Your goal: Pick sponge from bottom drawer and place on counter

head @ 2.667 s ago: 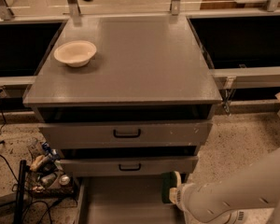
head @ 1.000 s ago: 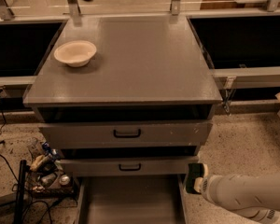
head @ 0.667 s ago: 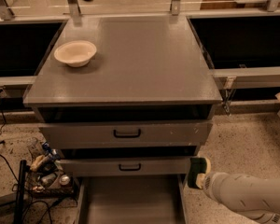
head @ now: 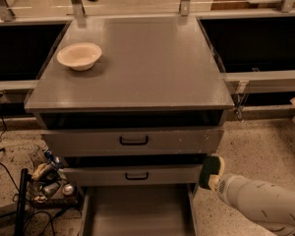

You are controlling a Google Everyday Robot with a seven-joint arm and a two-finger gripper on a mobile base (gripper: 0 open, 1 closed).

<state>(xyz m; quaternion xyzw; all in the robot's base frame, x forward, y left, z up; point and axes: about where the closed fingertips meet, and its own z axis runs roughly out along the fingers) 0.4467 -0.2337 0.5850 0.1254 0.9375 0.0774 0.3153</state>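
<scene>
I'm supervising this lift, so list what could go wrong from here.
1. The gripper holds the sponge low, beside the middle drawer and its right corner. Rising, it may catch that drawer or the front edge of the counter.
2. The bowl sits on the counter's left. A placement there could knock it.

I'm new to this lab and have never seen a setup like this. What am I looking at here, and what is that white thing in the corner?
This is a single camera's picture, looking down from the front; where the camera is mounted is not known. The white tube at lower right is the robot's arm. At its tip is the gripper, just right of the two drawers with black handles. It holds a dark green sponge in the air. Below them the bottom drawer is pulled open. The flat grey top is the counter, and a cream bowl stands on its left side.
</scene>
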